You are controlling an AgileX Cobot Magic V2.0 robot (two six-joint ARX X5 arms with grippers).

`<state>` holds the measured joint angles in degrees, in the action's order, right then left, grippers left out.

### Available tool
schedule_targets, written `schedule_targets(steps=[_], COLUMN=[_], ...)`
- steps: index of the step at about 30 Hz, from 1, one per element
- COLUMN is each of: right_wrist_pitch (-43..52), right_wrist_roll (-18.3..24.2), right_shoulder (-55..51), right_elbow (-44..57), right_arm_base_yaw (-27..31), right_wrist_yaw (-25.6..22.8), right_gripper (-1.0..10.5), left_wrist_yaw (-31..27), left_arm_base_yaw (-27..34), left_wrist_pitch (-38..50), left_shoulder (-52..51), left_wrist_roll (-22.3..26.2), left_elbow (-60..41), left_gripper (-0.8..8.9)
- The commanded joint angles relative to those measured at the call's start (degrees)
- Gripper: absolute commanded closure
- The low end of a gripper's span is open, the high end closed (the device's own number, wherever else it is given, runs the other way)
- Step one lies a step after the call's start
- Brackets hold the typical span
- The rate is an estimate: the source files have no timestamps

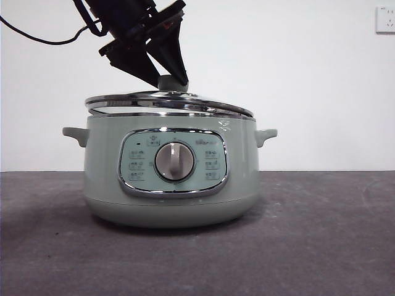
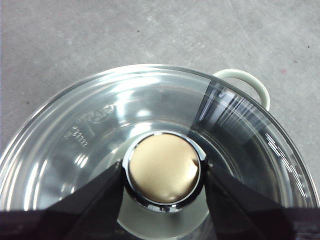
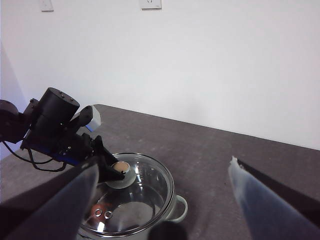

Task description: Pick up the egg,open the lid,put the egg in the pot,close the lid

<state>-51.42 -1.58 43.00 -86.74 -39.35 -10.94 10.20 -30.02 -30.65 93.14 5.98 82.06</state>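
Gripping the lid's [image 1: 166, 102] knob [image 2: 164, 168], left fingers [image 2: 107, 192] (right fingers [image 3: 75, 200] wide apart, empty).

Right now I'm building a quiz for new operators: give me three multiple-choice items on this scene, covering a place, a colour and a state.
1. Where is the left hand?
A. at the lid's knob
B. on the table
C. at the dial

2. What colour is the pot?
A. red
B. pale green
C. black

3. How does the lid sit?
A. flat and sealed
B. tilted on the rim
C. off on the table

Answers: A, the left hand grips the knob of the lid; B, the pot is pale green; C is wrong, B is right: the lid's steel rim slants across the pot's top in the front view.
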Motion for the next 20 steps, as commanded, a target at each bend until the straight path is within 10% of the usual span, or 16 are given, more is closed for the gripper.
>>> schedule_targets(steps=[1, 20], right_wrist_pitch=[0.28, -1.40], right_wrist_roll=[-0.46, -0.50], right_shoulder=[0.02, 0.00], right_elbow=[0.09, 0.09], right_arm_base_yaw=[-0.04, -0.04], right_wrist_yaw=[-0.11, 0.07], right_gripper=[5.1, 5.1], left_wrist_yaw=[0.55, 0.50], left_arm_base_yaw=[-0.44, -0.44], left_wrist_pitch=[2.71, -1.27], left_shoulder=[-0.15, 2.40], left_wrist_roll=[0.22, 0.00], left_elbow=[0.85, 0.85], left_gripper=[8.22, 7.42])
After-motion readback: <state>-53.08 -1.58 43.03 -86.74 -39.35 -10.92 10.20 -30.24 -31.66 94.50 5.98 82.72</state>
